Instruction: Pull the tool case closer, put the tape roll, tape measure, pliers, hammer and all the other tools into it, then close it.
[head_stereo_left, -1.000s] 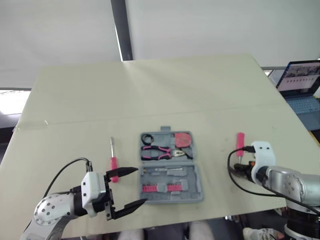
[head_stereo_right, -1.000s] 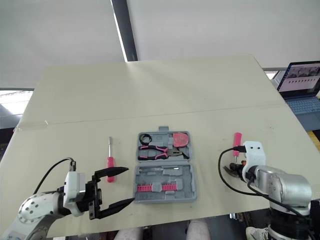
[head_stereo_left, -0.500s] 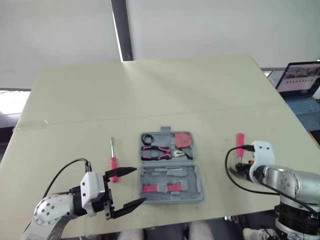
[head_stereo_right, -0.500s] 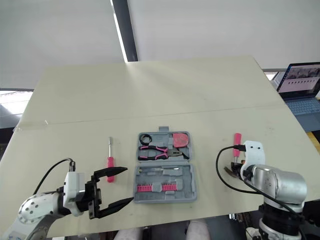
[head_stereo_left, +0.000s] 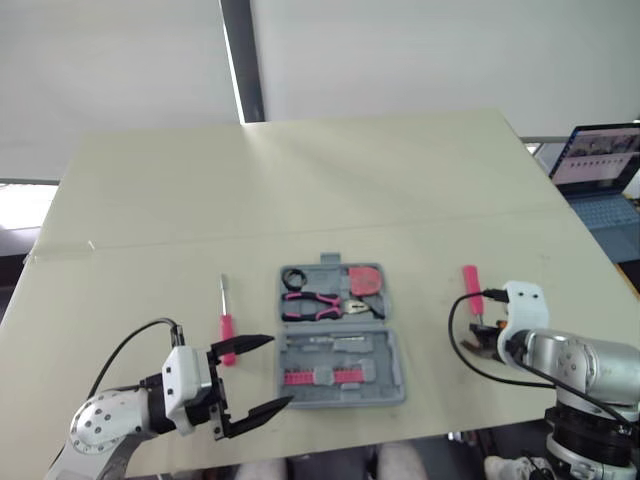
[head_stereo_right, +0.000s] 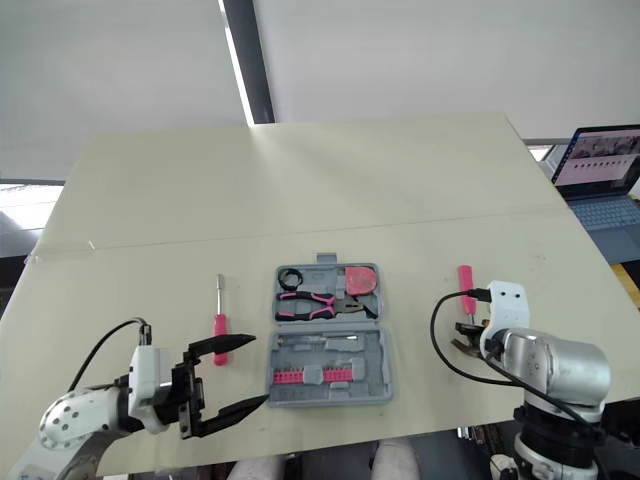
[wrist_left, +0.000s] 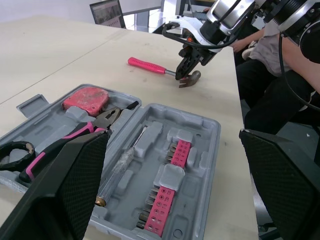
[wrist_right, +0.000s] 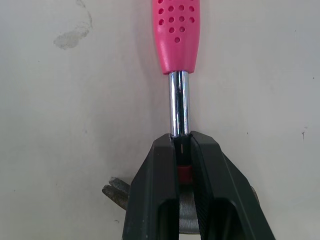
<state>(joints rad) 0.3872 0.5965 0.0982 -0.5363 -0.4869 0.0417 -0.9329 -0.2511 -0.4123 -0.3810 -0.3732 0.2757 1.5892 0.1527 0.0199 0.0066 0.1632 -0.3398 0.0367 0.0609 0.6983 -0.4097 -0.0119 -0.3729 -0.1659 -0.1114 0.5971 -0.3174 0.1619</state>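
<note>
The grey tool case (head_stereo_left: 395, 352) lies open at the table's middle front. Its far half holds a black tape roll (head_stereo_left: 294, 277), pink-handled pliers (head_stereo_left: 320, 300) and a red tape measure (head_stereo_left: 367, 279); the near half holds a pink bit strip (head_stereo_left: 322, 376). A pink screwdriver (head_stereo_left: 227, 318) rests on the table left of the case. Right of the case lies the pink-handled hammer (head_stereo_left: 470, 286), and my right gripper (wrist_right: 181, 140) is shut on its metal shaft just beside the head. My left gripper (head_stereo_left: 281, 371) hangs open near the case's front left corner, holding nothing.
A laptop (head_stereo_left: 600, 160) stands off the table's right side. A seated person (wrist_left: 280, 75) shows past the table edge in the left wrist view. The table's front edge runs close behind both grippers.
The hammer's pink handle has swung a little to the left while the right gripper keeps hold of the shaft. The left gripper has stayed put.
</note>
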